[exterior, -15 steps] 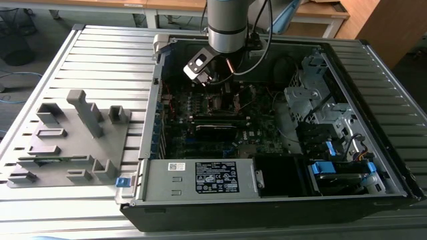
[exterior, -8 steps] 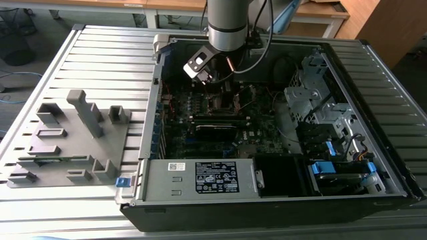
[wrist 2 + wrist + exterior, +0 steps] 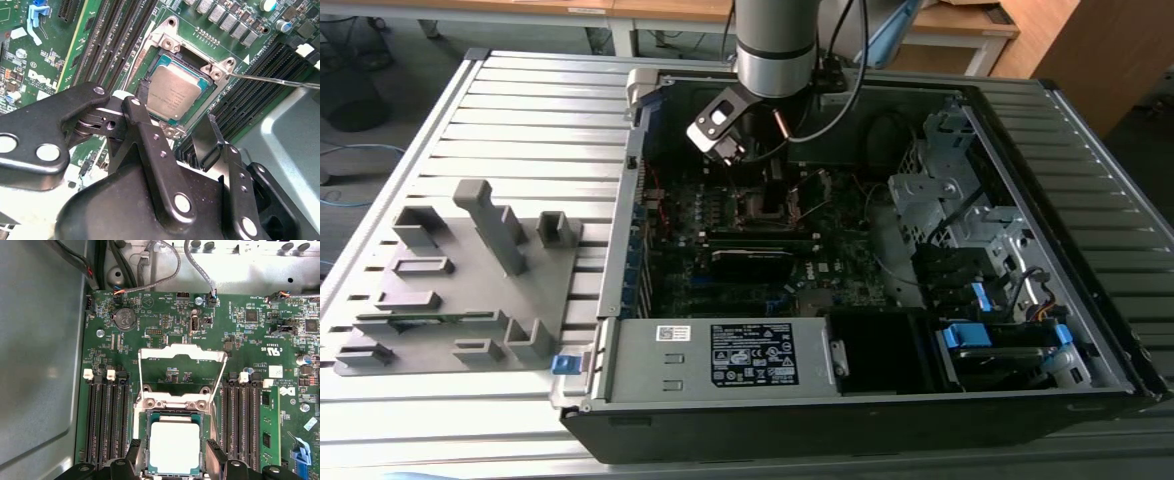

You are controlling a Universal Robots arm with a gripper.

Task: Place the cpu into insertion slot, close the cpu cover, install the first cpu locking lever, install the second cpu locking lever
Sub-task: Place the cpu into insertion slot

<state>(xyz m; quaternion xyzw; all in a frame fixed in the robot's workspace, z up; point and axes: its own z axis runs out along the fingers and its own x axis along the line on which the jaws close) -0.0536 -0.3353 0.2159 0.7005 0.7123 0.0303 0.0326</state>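
Silver-grey metal marks the cpu (image 3: 175, 447), which lies flat in the insertion slot (image 3: 143, 442) on the green motherboard (image 3: 165, 325). Long black memory slots (image 3: 107, 420) run along both sides of it. The cpu cover (image 3: 182, 352) is swung open on the far side of the slot, and bare board shows through its square window. In the second wrist view a thin metal rod (image 3: 275, 80) runs out from one corner of the slot's rim.

The jaws are spread wide and hold nothing. Their black fingertips (image 3: 143, 95) hang one on each side of the cpu, wider than the chip; whether they touch it I cannot tell.

In the exterior view the arm (image 3: 774, 50) reaches down into the far part of an open computer case (image 3: 854, 430) on a slatted metal desk (image 3: 520, 110). A grey fixture tray (image 3: 454, 290) lies at the exterior view's left.
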